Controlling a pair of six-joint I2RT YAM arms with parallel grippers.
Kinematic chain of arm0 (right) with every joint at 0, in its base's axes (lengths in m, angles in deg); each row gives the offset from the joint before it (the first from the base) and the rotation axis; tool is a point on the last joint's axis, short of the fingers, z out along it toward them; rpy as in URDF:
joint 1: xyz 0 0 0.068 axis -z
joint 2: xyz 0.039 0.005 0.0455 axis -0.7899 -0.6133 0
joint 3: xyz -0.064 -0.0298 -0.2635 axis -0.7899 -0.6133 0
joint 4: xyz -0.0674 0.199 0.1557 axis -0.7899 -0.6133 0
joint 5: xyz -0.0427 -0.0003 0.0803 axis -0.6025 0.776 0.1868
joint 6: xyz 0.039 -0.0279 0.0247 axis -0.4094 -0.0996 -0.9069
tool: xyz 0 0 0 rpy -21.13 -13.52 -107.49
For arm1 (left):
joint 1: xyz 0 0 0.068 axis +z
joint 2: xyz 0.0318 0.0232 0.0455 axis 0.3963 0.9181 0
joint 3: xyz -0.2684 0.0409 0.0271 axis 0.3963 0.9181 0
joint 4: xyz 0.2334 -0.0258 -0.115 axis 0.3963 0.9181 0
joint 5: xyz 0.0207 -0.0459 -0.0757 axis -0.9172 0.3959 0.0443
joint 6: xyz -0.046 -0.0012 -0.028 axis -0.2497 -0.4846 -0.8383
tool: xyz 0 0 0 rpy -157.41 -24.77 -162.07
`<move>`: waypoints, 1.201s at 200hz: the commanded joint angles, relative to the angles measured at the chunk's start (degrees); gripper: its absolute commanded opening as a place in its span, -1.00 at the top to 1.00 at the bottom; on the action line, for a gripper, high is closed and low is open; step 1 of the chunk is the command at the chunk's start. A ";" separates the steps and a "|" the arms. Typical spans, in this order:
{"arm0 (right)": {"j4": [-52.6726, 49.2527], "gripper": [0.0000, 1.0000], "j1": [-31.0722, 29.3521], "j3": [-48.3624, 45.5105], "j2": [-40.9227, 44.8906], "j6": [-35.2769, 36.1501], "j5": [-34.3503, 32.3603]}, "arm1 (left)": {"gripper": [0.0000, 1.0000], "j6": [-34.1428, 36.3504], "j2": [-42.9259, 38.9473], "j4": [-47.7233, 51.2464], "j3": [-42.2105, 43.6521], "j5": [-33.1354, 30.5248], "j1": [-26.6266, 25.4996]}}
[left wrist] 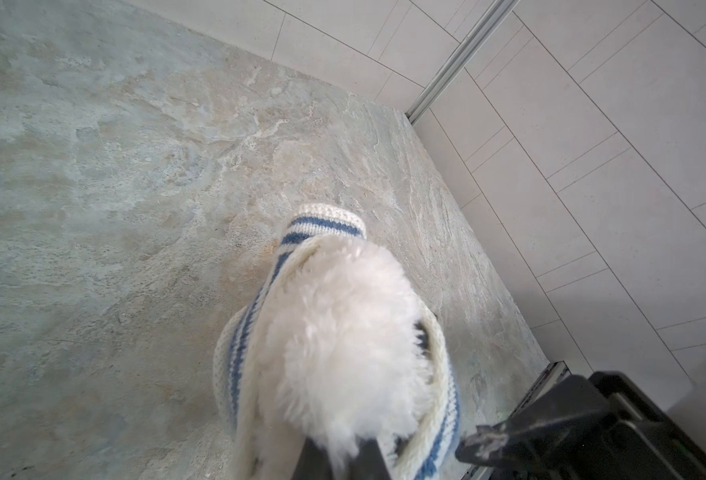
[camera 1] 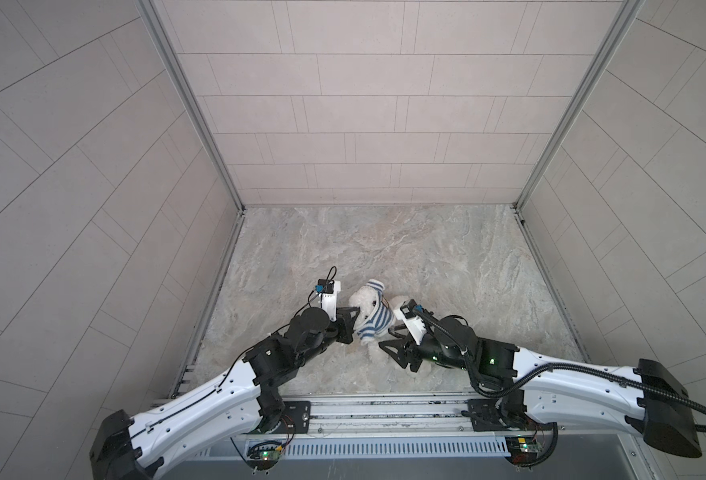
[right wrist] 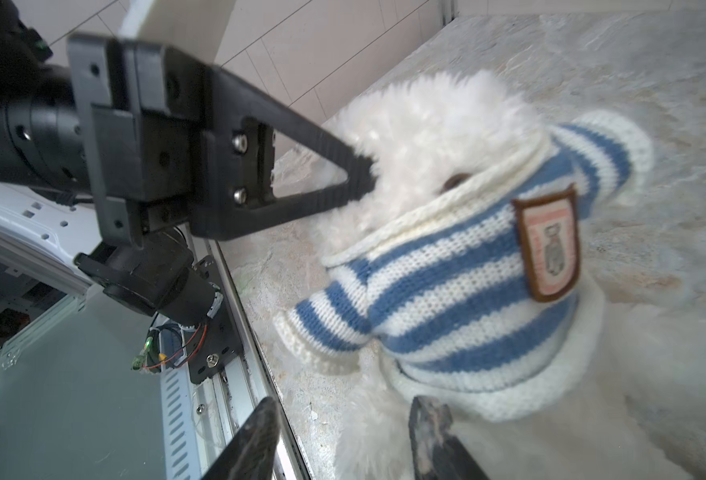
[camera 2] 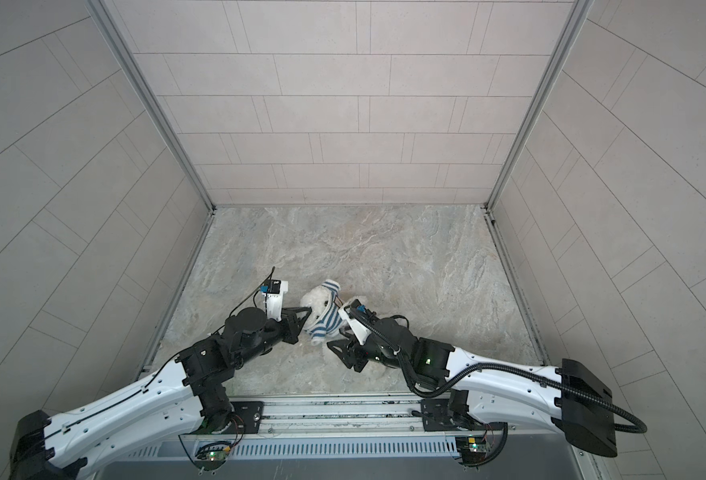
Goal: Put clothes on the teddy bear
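Right wrist view: left claw [right wrist: 365, 176] pinches teddy bear [right wrist: 430, 124]; right claw [right wrist: 343, 422] parted, released.

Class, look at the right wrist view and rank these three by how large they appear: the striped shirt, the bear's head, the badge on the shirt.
1. striped shirt
2. bear's head, partly covered by the collar
3. badge

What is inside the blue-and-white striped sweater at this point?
The body of the teddy bear: its head sticks out of the sweater collar, pinched by the left gripper, and fur shows below the hem. Whether the arms fill the sleeves is hidden by the knit.
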 commanded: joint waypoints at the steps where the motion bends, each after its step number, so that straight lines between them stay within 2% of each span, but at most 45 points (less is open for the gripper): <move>1: 2.82 -0.06 -1.23 1.97 -1.47 1.60 -3.43 | 1.00 -5.50 -0.14 -1.52 -1.79 -1.99 0.22; 46: 2.13 0.01 -1.29 4.56 -3.81 2.91 -9.03 | 1.00 -6.59 0.02 -2.25 -1.88 -1.87 0.27; 111: 4.01 0.09 -1.32 6.66 -8.24 2.94 -4.47 | 1.00 -7.66 1.29 -3.88 -2.20 -1.15 0.29; 119: 3.75 0.06 -1.32 6.66 -8.69 2.88 -4.47 | 1.00 -7.66 1.31 -3.91 -2.28 -1.23 0.24; 137: 2.70 -0.16 -1.27 8.21 -9.67 2.77 -4.95 | 1.00 -7.66 1.31 -4.00 -2.41 -1.14 0.30; 156: 1.76 -0.17 -1.32 9.08 -10.81 2.84 -5.82 | 1.00 -7.72 1.27 -4.17 -2.41 -1.14 0.24; 172: 1.80 -0.04 -1.31 9.35 -11.23 2.68 -6.39 | 1.00 -7.74 1.19 -4.22 -2.26 -1.21 0.27; 208: -0.53 0.55 -1.27 9.21 -10.63 2.18 -8.67 | 1.00 -8.00 0.50 -4.21 -2.48 -1.58 0.29; 240: -2.29 0.91 -1.31 7.78 -9.71 1.94 -8.41 | 1.00 -8.35 0.21 -4.13 -3.03 -1.03 0.93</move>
